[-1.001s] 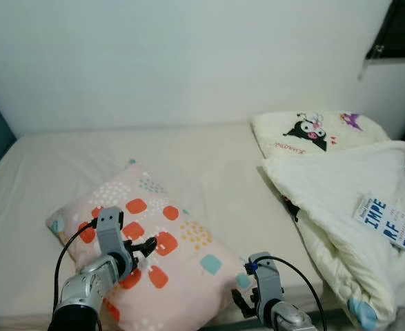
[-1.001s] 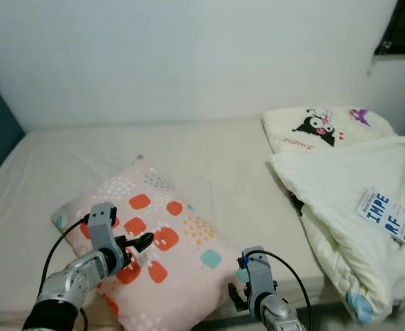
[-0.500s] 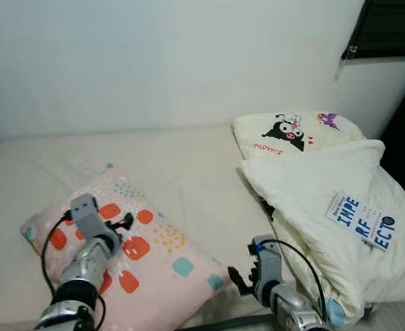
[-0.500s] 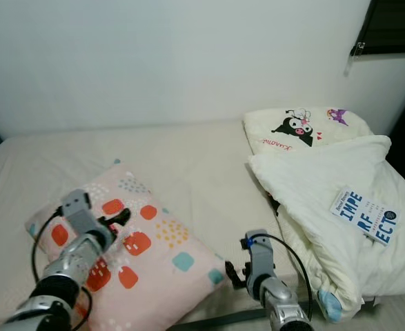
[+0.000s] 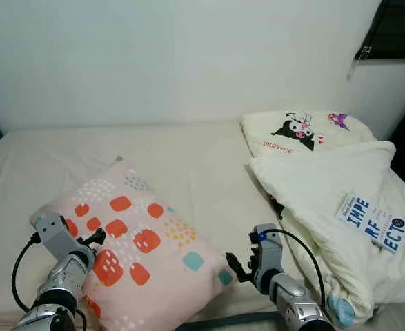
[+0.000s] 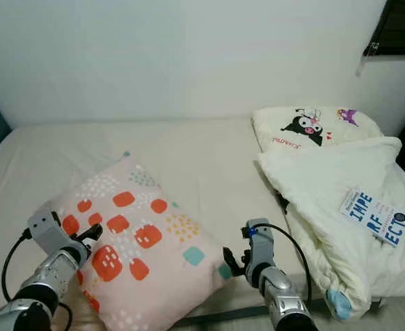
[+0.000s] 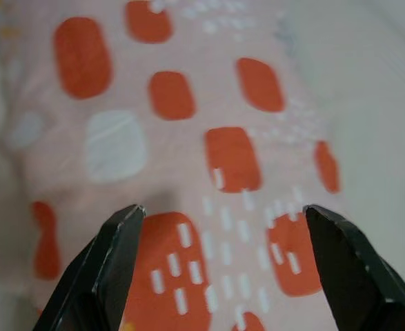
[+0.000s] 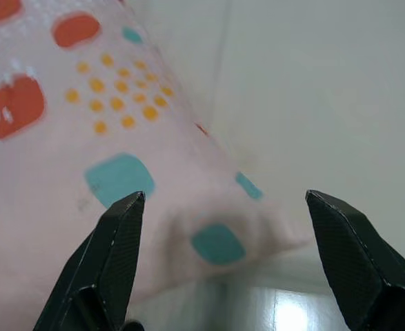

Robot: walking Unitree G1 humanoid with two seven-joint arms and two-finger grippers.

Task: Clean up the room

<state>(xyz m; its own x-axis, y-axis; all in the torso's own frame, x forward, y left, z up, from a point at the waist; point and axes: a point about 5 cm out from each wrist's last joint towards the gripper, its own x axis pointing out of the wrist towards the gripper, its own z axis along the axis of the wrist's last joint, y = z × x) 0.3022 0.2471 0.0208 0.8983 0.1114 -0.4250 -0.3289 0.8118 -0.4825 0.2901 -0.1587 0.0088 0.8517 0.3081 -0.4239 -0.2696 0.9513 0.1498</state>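
A pink pillow point(image 5: 147, 234) with orange, teal and yellow patches lies slantwise on the near part of the bed. My left gripper point(image 5: 96, 237) is at the pillow's near left corner, open, its fingers point(image 7: 116, 269) spread over the orange patches with nothing between them. My right gripper point(image 5: 232, 265) is at the pillow's near right corner, also open, and the teal-spotted corner point(image 8: 216, 243) lies between its fingers point(image 8: 343, 262) without being pinched.
A white pillow point(image 5: 299, 129) with a cartoon print lies at the bed's right head end. A bunched white duvet point(image 5: 326, 207) with a book lying on it hangs over the right side. The cream sheet point(image 5: 188, 158) stretches back to the white wall.
The camera has swung about. My left gripper has drawn back from the pillow's middle to its near left corner. The right gripper stays by the near right corner.
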